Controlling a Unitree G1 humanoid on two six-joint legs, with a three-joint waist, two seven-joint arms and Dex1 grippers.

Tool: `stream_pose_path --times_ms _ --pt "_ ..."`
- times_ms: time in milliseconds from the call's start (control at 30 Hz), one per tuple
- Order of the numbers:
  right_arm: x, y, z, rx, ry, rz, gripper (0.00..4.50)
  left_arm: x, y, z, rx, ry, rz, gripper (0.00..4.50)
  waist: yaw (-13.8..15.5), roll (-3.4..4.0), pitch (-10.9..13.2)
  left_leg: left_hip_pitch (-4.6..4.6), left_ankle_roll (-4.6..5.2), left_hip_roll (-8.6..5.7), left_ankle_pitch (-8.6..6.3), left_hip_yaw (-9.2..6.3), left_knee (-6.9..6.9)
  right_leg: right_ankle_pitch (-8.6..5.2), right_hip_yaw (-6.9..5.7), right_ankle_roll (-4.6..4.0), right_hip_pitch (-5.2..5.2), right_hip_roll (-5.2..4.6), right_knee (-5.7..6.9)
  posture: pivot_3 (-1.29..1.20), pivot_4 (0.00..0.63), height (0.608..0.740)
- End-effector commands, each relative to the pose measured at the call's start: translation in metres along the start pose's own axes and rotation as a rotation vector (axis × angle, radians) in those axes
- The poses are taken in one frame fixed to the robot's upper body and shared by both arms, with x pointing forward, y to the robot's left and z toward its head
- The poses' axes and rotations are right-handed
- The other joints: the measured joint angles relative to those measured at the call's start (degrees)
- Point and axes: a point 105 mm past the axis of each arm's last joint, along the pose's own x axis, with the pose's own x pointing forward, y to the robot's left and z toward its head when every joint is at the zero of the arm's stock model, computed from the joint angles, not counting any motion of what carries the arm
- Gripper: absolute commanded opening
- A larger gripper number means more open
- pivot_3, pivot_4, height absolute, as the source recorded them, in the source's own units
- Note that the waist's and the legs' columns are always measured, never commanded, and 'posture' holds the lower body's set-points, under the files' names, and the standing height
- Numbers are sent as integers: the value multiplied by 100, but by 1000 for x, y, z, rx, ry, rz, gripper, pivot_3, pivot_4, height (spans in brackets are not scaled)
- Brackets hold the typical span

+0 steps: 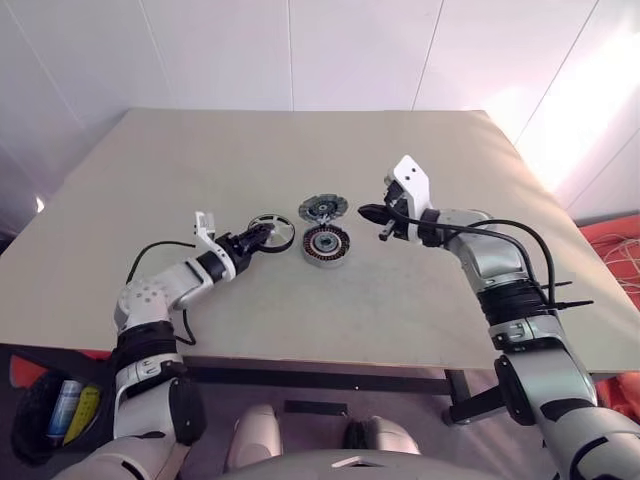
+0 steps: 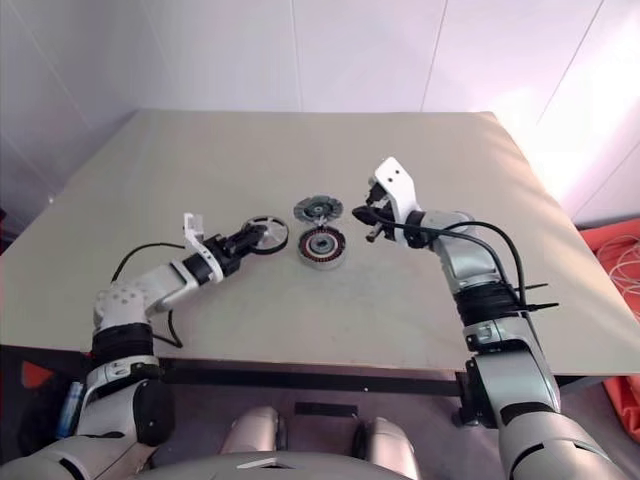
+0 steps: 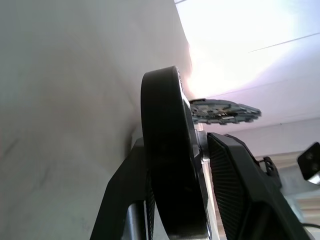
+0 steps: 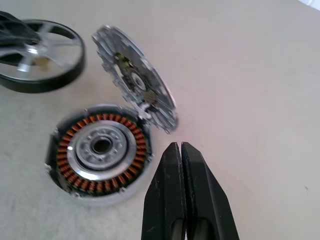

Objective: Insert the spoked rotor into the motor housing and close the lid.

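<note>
A: Where does the spoked rotor [image 1: 271, 232] sit at this moment?

B: It is pinched by the rim between the fingers of the left gripper [image 1: 255, 238], at the left of the table [image 1: 200, 150]. The left wrist view shows the dark rim edge-on between the two black fingers, but the wheel is held about flat rather than tilted. Whether it is clear of the tabletop cannot be told.

A: And the motor housing [image 1: 326, 244]?

B: It lies flat and open, copper windings up, just beside the rotor at about three o'clock from it in the head view. The lid [image 1: 322, 208] stands tilted at the housing's far edge, at roughly twelve o'clock, apparently hinged open there.

A: So which arm is nearer the housing?

B: The right one is nearer. The right gripper [image 1: 382, 213] is clenched on nothing and hovers at about two o'clock from the housing, close to the lid's right side.

A: What does the coming move turn on, then?

B: Probably the short carry toward three o'clock, and keeping the rotor level so its hub axis points straight down onto the silver hub. The raised lid leaves the housing's mouth open from the near side, so the rotor should likely come in low from nine o'clock. The right gripper seems placed to push the lid down afterwards.
</note>
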Motion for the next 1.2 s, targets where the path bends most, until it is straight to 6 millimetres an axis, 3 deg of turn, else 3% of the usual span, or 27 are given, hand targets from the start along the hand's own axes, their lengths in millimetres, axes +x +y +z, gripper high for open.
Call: stream_pose_path --times_ms 33,200,400,567,767,967,1200 --pt "-12 -15 5 0 -16 -55 0 -12 -14 8 32 -14 -53 1469 -2 0 0 1 2 0 -1 0 0 -2 0 3 0 0 0 0 0 740" --pt "-15 -20 1 0 -4 -76 0 -10 -19 -4 12 46 -89 1469 -4 0 0 5 2 1 -1 0 0 -19 0 35 2 2 0 0 0 740" --pt "-14 -20 1 -4 -4 -78 0 23 -33 -44 43 211 -143 1469 29 -1 1 2 7 -3 1 -1 0 -17 0 31 4 0 -1 0 0 740" --pt "-15 -20 0 -4 -6 -90 0 45 -45 -61 68 276 -185 1469 18 -2 1 2 11 0 3 -1 -1 -19 0 34 2 2 -2 0 0 740" --pt "-18 -20 -3 1 -5 -102 0 62 -53 -58 58 286 -212 1469 6 -1 1 2 13 -2 5 -1 -1 -20 0 38 1 2 -2 0 0 740" --pt "-18 -19 -3 4 -8 -106 0 77 -47 -51 10 246 -188 1469 18 -1 1 -1 16 -6 6 -2 -1 -20 0 38 0 0 -3 0 0 740" --pt "-18 -18 -5 -2 -1 -102 0 88 -50 -58 -25 252 -205 1469 27 -1 1 -4 16 -6 6 -2 -1 -19 0 37 0 -1 -5 0 0 740"
